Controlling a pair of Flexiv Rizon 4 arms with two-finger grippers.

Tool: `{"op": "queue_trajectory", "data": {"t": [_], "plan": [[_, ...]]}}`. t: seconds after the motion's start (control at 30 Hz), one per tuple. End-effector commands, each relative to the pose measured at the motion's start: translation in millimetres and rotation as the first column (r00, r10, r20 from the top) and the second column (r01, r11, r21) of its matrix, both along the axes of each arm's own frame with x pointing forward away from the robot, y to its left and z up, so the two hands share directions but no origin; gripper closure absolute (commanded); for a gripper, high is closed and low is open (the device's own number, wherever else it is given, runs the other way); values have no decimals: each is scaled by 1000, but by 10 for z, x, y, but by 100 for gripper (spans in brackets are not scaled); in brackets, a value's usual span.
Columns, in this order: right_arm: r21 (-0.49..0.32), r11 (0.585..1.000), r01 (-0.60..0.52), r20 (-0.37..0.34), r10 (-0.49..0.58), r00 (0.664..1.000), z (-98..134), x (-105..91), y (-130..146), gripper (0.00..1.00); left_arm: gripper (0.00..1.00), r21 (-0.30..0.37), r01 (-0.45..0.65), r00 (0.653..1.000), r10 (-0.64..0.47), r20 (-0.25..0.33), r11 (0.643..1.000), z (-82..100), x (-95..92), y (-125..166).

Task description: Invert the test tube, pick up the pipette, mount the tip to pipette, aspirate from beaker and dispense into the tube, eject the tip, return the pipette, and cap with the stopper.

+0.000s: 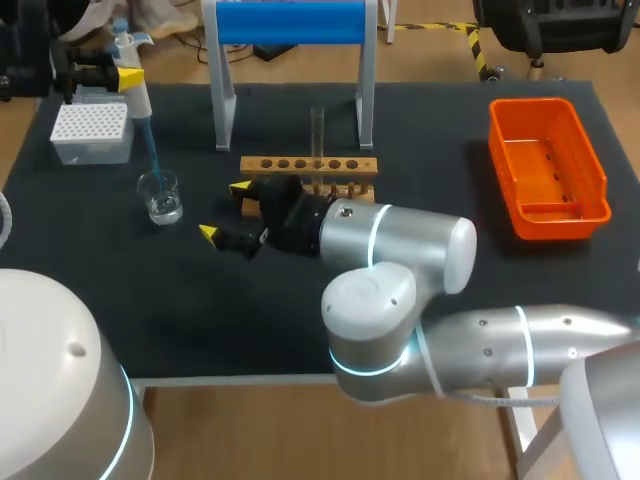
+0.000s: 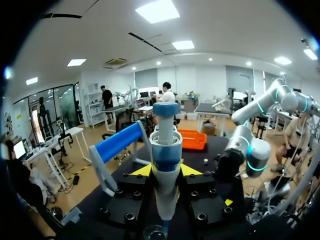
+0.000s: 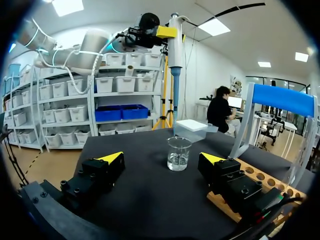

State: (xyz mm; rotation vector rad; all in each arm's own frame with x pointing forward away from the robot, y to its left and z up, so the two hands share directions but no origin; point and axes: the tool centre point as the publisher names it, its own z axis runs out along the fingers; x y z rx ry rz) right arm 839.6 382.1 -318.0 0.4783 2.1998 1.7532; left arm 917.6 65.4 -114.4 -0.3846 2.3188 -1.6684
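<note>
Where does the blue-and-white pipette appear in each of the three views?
Head view: the blue-and-white pipette is upright at the table's far left, in the left pincer, tip pointing down at the clear glass beaker.
Left wrist view: the pipette is clamped between that pincer's fingers.
Right wrist view: the pipette is held high beyond the beaker, ahead of the open right pincer.
Shared landmark: the blue-topped white stand.

My bench (image 1: 420, 130) wears a black mat. On its right side lies an orange bin (image 1: 597, 170), well apart from everything else. At the far middle stands a white frame with a blue bar (image 1: 290, 22) across its top. Just in front of that is a wooden rack (image 1: 300, 164) with a row of round holes.
</note>
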Motion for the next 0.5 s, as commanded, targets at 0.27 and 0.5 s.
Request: {"op": "queue_trajectory", "data": {"t": [0.27,0.5], "plan": [[-2,1000,-2,-2,2,1000,3,2,-2,0,100,-3,11,1000,-11,11,1000,-88,208,94],[-2,1000,-2,-2,2,1000,3,2,-2,0,100,-5,12,1000,-12,16,1000,-165,310,155]]}}
